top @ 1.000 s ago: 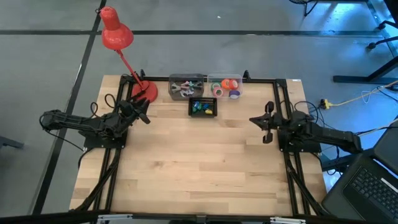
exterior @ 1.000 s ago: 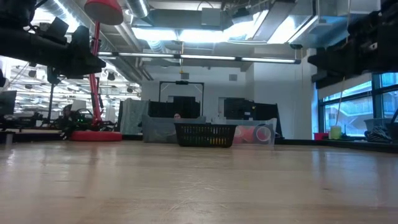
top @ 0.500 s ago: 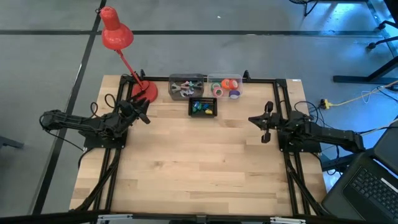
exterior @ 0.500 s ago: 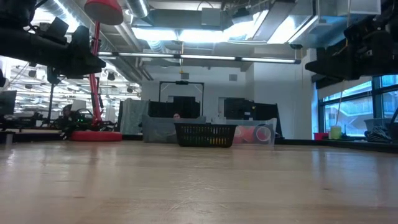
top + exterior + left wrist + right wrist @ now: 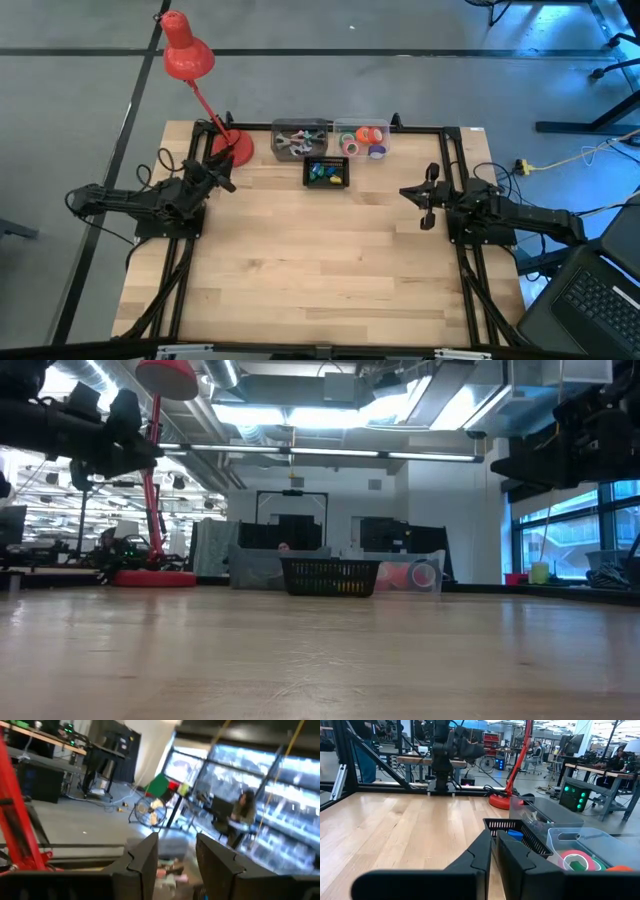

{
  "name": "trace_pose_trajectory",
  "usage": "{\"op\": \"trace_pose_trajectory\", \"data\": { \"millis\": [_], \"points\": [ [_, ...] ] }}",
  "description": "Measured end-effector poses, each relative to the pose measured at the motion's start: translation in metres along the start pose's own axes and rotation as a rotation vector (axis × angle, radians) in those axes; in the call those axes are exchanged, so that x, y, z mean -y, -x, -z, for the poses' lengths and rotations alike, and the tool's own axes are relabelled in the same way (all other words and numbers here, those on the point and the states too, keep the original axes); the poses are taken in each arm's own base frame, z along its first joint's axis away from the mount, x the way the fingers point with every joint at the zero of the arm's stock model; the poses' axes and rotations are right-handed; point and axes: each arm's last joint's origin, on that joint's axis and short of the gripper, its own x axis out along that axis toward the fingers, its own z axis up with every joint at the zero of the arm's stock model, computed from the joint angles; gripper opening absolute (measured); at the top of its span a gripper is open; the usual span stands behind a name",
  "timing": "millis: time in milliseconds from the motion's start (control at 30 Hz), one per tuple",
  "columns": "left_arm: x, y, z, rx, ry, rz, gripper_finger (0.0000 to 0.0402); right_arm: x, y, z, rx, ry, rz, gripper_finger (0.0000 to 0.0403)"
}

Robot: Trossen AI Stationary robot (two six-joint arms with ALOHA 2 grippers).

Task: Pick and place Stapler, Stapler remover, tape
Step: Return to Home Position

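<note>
Above pale wooden table (image 5: 320,265): dark left gripper (image 5: 177,845) parted, empty; dark right gripper (image 5: 492,839) pinched nearly closed, empty, black mesh bin (image 5: 536,845) just ahead.

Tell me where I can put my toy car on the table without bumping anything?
The bare wood of the table between the left gripper and right gripper, from the black bin to the near edge, is free. The far edge is crowded: red lamp base, gray bin and clear bin with tape sit close together.
</note>
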Motion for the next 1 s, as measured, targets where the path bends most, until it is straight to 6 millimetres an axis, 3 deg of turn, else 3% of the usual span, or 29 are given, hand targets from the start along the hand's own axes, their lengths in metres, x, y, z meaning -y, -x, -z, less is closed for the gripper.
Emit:
{"op": "trace_pose_trajectory", "data": {
  "millis": [167,267,500,733,1000],
  "points": [
    [-0.005,0.002,-0.011,0.069,0.107,0.009,0.0125,0.000,0.000,0.000,0.000,0.000,0.000,0.0033],
    [-0.001,0.002,-0.009,0.012,0.118,0.189,0.0123,0.000,0.000,0.000,0.002,0.000,0.000,0.0033],
    [0.008,0.009,0.012,-0.273,-0.081,0.678,0.0122,0.000,0.000,0.000,0.001,0.000,0.000,0.0033],
    [0.011,0.014,0.017,-0.240,-0.381,0.951,0.0124,0.000,0.000,0.000,0.000,0.000,0.000,0.0033],
    [0.013,0.017,0.018,-0.253,-0.361,0.990,0.0122,0.000,0.000,0.000,0.000,0.000,0.000,0.0033]
  ]
}}
